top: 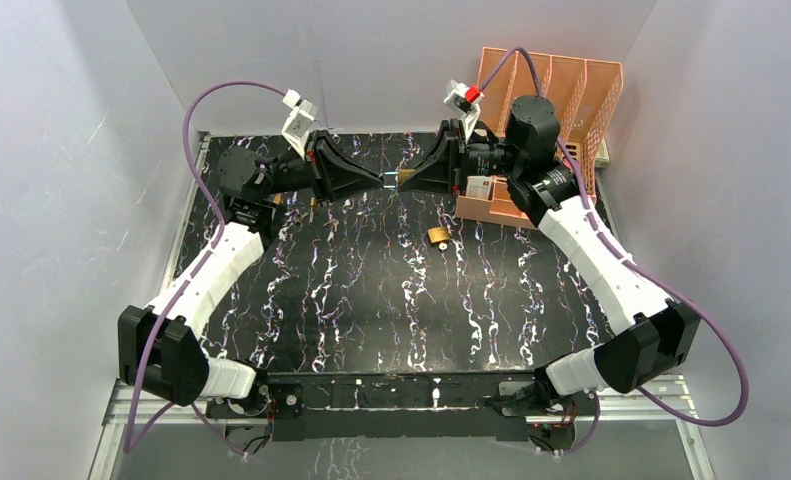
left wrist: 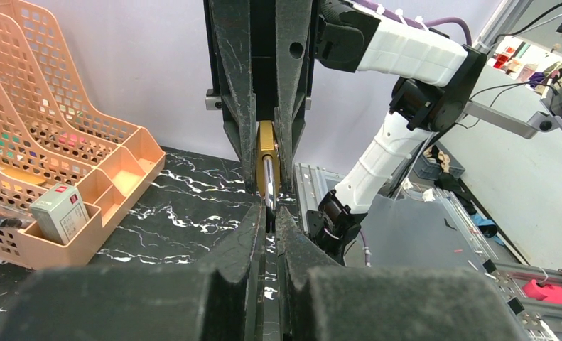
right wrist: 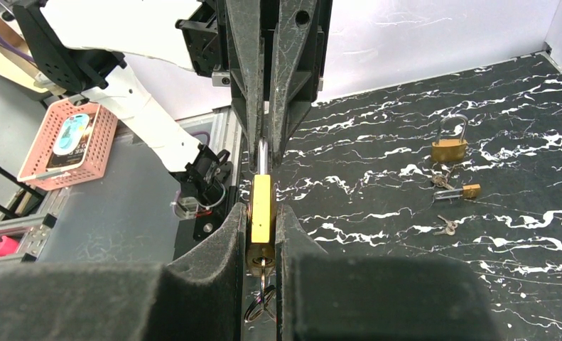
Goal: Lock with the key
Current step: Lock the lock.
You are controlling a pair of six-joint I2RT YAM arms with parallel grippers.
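Over the black marbled table (top: 371, 300), near its far edge, the padlock (right wrist: 261, 227) is held aloft, its brass body pinched by the right gripper (right wrist: 261, 213), its shackle clamped by the left gripper (left wrist: 267, 213), a key (right wrist: 263, 268) seen at its base.

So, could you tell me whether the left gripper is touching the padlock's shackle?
Touching. The right wrist view shows the left gripper pinched shut on the silver shackle, just above the brass padlock body.

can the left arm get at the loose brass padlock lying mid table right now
Probably not yet. Nothing blocks the loose padlock, but the left gripper has its jaws shut on the shackle of the held padlock, whose body the right gripper grips.
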